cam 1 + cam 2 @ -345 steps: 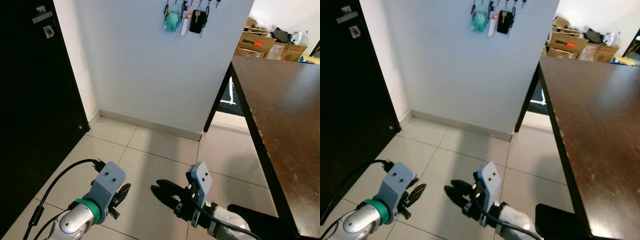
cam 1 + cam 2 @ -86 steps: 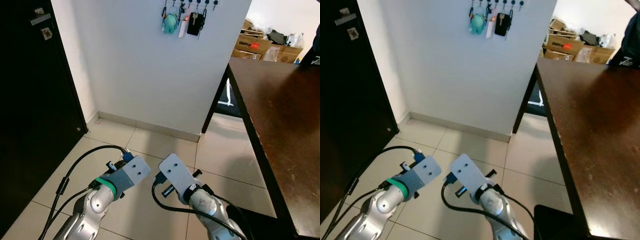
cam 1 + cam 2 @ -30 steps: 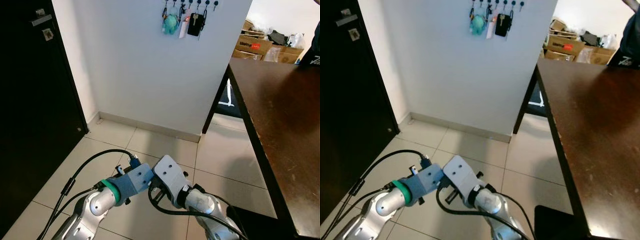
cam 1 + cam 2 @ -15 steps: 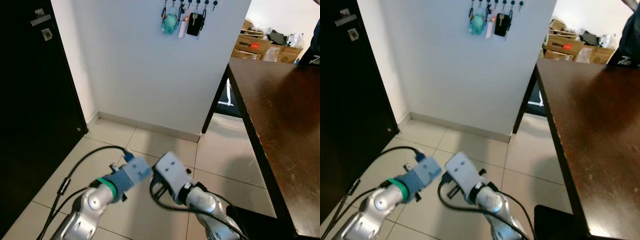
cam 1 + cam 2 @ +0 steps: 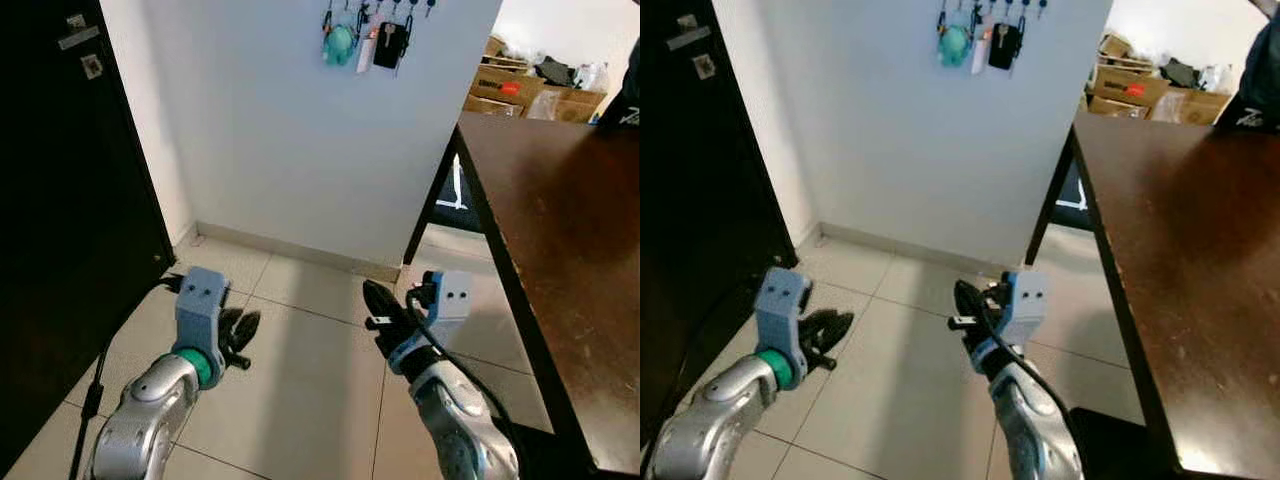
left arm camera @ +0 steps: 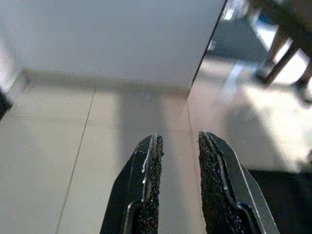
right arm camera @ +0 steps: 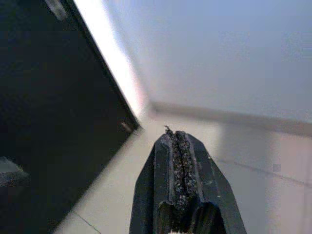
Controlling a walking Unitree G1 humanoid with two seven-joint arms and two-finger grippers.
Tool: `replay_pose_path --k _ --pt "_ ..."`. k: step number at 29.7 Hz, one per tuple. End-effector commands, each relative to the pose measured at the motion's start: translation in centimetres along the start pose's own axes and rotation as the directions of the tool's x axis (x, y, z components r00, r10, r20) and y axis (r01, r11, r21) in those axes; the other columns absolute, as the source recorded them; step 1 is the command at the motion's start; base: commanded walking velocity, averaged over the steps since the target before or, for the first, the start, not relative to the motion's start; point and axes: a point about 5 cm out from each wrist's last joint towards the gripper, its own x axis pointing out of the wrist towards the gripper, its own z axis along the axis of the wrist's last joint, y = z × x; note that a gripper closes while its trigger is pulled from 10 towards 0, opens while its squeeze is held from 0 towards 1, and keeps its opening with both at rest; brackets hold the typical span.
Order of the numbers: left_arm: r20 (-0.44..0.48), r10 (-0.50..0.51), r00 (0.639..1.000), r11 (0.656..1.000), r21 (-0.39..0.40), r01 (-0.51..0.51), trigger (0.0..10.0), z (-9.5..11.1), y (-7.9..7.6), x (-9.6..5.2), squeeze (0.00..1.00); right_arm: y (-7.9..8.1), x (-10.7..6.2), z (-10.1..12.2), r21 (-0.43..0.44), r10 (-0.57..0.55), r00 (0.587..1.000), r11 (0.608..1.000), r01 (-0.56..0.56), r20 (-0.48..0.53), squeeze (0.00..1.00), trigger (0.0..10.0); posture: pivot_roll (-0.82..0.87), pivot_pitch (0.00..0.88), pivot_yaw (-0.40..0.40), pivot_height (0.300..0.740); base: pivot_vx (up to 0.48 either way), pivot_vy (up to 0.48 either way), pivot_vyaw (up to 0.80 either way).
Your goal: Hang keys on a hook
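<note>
Dark door (image 5: 60, 200): far left. Left gripper (image 5: 240, 330): high over floor tiles (image 5: 290, 390), jaws slightly spread, holding nothing. Right gripper (image 5: 378, 303): high, jaws pressed together, possibly pinching a small metal bit; uncertain. Keys (image 5: 368, 40): already hanging from hook rack (image 5: 385, 8) on white wall (image 5: 300, 130). Dark table (image 5: 560, 230): right. Judgement: hanging likely done, or keys not visibly held.

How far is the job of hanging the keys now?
Done: keys hang on the wall hooks. In hand: nothing; the left gripper is open and empty, the right gripper shut with no key seen, both high over the floor. Left: nothing visible to hang.
</note>
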Motion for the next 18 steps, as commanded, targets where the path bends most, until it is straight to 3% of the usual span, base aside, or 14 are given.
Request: replay_pose_path --k 1,4,5,6,8,9,10,11,14,18 --pt "0.076 -0.016 0.997 0.999 -0.04 0.019 10.0 0.9 -0.3 -0.6 0.0 0.4 -0.4 -1.1 -0.118 -0.018 0.996 0.993 0.008 -0.084 0.0 10.0 0.05 0.053 0.052 0.74 0.0 0.0 0.0" --pt "0.076 -0.016 0.997 0.999 -0.04 0.019 10.0 0.9 -0.3 -0.6 0.0 0.4 -0.4 -1.1 -0.118 -0.018 0.996 0.993 0.008 -0.084 0.0 10.0 0.05 0.053 0.052 0.74 0.0 0.0 0.0" --pt "0.127 0.01 0.992 1.0 0.023 -0.013 10.0 1.7 -0.3 -0.9 0.0 0.9 -0.7 -1.2 -0.138 0.042 0.996 0.989 -0.054 -0.083 0.0 10.0 0.05 0.051 0.051 0.74 0.0 0.0 0.0" --pt "0.127 0.01 0.992 1.0 0.023 -0.013 10.0 1.7 -0.3 -0.9 0.0 0.9 -0.7 -1.2 -0.138 0.042 0.996 0.989 -0.054 -0.083 0.0 10.0 0.05 0.051 0.051 0.74 0.0 0.0 0.0" --pt "0.217 0.149 0.965 0.965 0.182 -0.189 10.0 2.7 0.8 -1.5 0.0 0.5 -1.0 -0.2 -0.279 -0.025 1.0 0.96 0.022 -0.008 0.0 10.0 0.04 0.045 0.055 0.74 0.0 0.0 0.0" --pt "0.254 0.189 0.949 0.938 0.238 -0.251 10.0 3.0 1.2 -1.7 0.0 0.2 -1.1 0.1 -0.306 -0.064 0.998 0.95 0.069 0.026 0.0 10.0 0.04 0.045 0.055 0.74 0.0 0.0 0.0" --pt "0.261 0.215 0.941 0.922 0.264 -0.283 10.0 2.6 1.5 -2.0 0.0 0.0 -1.0 0.2 -0.281 -0.051 0.998 0.958 0.059 0.035 0.0 10.0 0.05 0.042 0.056 0.74 0.0 0.0 0.0" --pt "0.259 0.224 0.939 0.917 0.271 -0.294 10.0 2.2 1.7 -2.2 0.0 0.0 -1.0 0.2 -0.247 -0.03 0.999 0.968 0.038 0.035 0.0 10.0 0.05 0.042 0.056 0.74 0.0 0.0 0.0" --pt "0.235 0.231 0.944 0.9 0.318 -0.3 10.0 1.1 1.7 -2.5 0.0 0.1 -0.7 0.2 -0.277 -0.035 0.997 0.959 0.052 0.066 0.0 10.0 0.04 0.04 0.06 0.74 0.0 0.0 0.0" --pt "0.284 0.18 0.942 0.893 0.355 -0.278 10.0 1.6 1.1 -2.5 0.0 0.5 -0.4 0.5 -0.305 -0.037 0.994 0.95 0.067 0.103 0.0 10.0 0.05 0.037 0.061 0.74 0.0 0.0 0.0"
